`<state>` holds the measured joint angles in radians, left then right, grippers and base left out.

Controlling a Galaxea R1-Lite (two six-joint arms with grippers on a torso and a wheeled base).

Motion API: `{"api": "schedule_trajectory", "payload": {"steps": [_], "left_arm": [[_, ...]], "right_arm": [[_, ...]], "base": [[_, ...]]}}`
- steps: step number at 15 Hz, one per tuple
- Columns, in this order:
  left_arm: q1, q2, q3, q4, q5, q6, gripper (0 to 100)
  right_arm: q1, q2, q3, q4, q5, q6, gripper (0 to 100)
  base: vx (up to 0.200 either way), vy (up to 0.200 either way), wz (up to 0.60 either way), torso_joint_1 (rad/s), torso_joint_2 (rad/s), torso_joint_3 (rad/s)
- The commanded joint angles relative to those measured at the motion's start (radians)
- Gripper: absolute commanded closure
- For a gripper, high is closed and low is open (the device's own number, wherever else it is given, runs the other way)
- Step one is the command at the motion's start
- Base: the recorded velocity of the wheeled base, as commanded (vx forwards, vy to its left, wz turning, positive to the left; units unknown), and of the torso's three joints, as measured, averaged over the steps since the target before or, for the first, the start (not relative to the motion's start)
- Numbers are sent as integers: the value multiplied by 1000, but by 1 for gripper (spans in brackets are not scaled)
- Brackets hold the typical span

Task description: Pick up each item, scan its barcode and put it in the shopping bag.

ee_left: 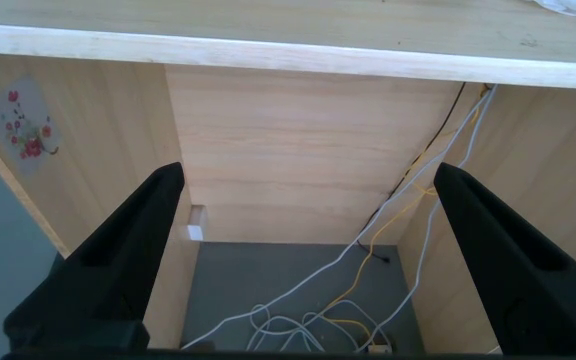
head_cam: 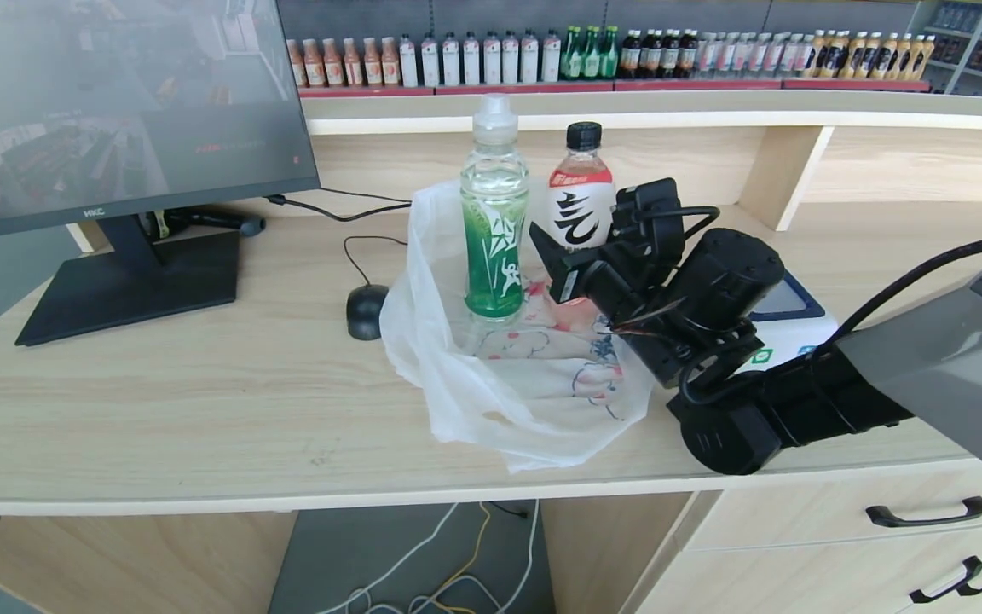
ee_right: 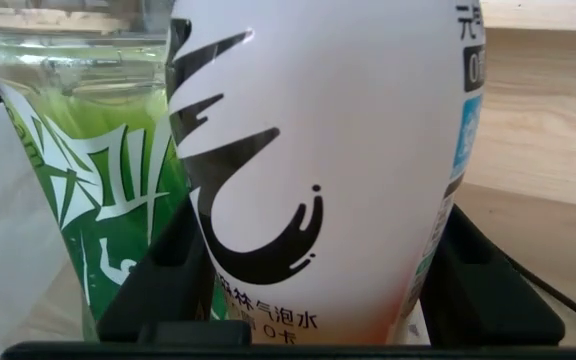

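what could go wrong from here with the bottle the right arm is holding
1. The white bottle in the right gripper is very close to the tall green bottle standing in the bag; a nudge on lowering or release might topple it.
2. The bag is thin and slumped, so it likely gives upright bottles little support.
3. The gripper is right at the bag's edge and may snag the plastic on pulling out.

The counter point(head_cam: 158, 401) is finished in light wood, matt and finely grained. The shopping bag point(head_cam: 457, 384) is formed of thin, translucent white plastic — crinkled, faintly shiny. The green-labelled bottle point(head_cam: 493, 222) and white-labelled bottle point(head_cam: 580, 200) are made of clear glossy plastic, wrapped in smooth film labels.
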<state>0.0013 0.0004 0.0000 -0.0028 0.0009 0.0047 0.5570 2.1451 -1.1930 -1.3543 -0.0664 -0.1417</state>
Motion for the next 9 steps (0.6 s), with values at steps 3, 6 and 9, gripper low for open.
{"api": "schedule_trajectory", "payload": {"steps": [3,6,9], "left_arm": [[0,0,0,0,1,0,0],[0,0,0,0,1,0,0],[0,0,0,0,1,0,0]], "right_arm": [[-3,16,4,-3,-6,-1,100],[-8,16,7,-3,-6,1,100],[-8,10,38,-16,-6,1,100]], "base": [[0,0,0,0,0,0],[0,0,0,0,0,0],[0,0,0,0,0,0]]}}
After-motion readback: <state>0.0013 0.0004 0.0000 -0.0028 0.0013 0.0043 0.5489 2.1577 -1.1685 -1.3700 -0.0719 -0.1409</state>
